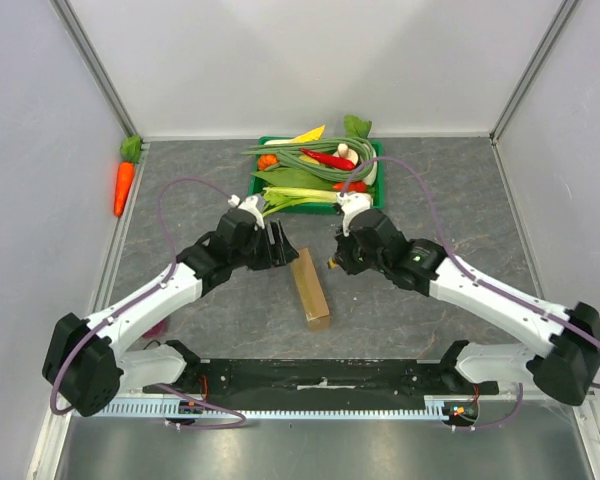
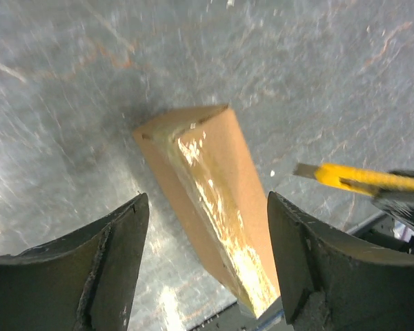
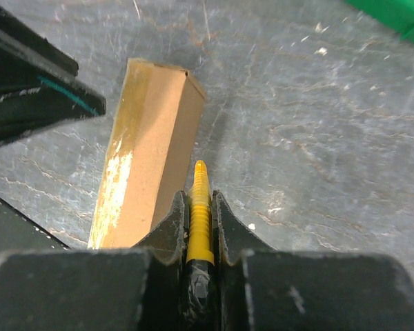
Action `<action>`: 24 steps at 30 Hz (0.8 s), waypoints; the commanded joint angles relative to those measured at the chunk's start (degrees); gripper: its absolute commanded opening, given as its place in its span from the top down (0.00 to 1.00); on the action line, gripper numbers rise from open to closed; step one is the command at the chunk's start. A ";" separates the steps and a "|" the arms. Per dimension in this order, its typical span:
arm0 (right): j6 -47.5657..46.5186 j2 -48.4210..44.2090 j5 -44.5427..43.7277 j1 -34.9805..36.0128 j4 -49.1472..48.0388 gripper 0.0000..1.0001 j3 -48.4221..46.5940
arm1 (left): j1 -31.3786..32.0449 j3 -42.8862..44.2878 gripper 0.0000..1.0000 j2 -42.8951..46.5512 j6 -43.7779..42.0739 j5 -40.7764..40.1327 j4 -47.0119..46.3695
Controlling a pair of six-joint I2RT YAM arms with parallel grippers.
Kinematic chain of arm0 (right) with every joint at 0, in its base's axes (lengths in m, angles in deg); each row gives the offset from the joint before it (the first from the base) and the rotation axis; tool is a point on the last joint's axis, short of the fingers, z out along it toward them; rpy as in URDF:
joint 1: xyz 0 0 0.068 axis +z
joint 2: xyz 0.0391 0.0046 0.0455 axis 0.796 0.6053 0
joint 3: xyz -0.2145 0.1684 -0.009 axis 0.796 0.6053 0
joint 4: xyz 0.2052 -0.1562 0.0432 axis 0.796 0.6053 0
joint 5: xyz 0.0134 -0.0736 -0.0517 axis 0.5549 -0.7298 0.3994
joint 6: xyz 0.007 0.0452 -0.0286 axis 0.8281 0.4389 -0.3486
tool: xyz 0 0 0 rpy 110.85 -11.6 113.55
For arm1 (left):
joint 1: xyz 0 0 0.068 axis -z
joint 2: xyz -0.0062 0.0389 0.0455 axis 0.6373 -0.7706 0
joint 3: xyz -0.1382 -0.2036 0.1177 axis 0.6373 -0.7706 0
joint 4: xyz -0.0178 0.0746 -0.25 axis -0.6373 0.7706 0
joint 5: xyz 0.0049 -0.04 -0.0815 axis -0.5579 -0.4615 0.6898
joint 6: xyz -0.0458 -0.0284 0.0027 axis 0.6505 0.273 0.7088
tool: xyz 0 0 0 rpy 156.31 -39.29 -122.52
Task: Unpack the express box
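There is one express box (image 1: 310, 290) and one yellow utility knife (image 3: 200, 207). One green tray (image 1: 259, 184) holds a heap of mixed vegetables, too tangled to count, with one red chilli (image 1: 328, 159) on top. One loose carrot (image 1: 124, 186) lies apart. There are two grippers: the left gripper (image 1: 278, 246) and the right gripper (image 1: 337, 262).

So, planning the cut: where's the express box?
Top view: the express box lies centrally, far end between the left hand and right hand, nearer than the green tray.
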 commanded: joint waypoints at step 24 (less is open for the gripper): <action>-8.49 -7.41 12.02 8.14 7.44 1.00 1.80 | -6.41 12.38 0.27 -20.61 -7.64 18.97 -4.58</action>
